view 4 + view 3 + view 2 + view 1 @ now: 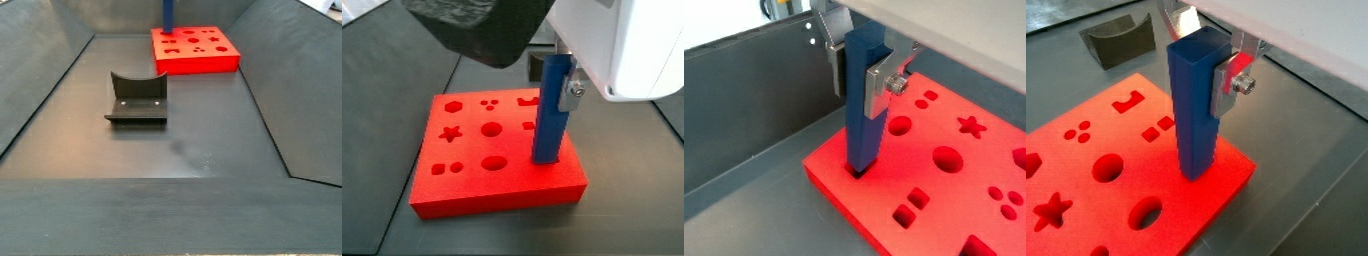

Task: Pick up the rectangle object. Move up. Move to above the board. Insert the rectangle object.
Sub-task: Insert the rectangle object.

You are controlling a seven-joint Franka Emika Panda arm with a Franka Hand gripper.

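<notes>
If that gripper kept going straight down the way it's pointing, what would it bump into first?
The gripper, clamped on the upright blue rectangle object, points down at the red board. The bar's lower end already sits in the board's slot near its edge, so the board's top face would likely meet the fingers first.

Claw point(1207, 60): upper body cut off by frame edge in both wrist views; far finger partly hidden behind the rectangle object point(1197, 100).
Rectangle object: lower tip hidden in the board point(938, 190); only a cropped sliver visible in a side view point(168, 12).
Board: cut-out shapes too small to tell there point(195, 48).
Fixture point(1117, 40): partly cropped.
</notes>
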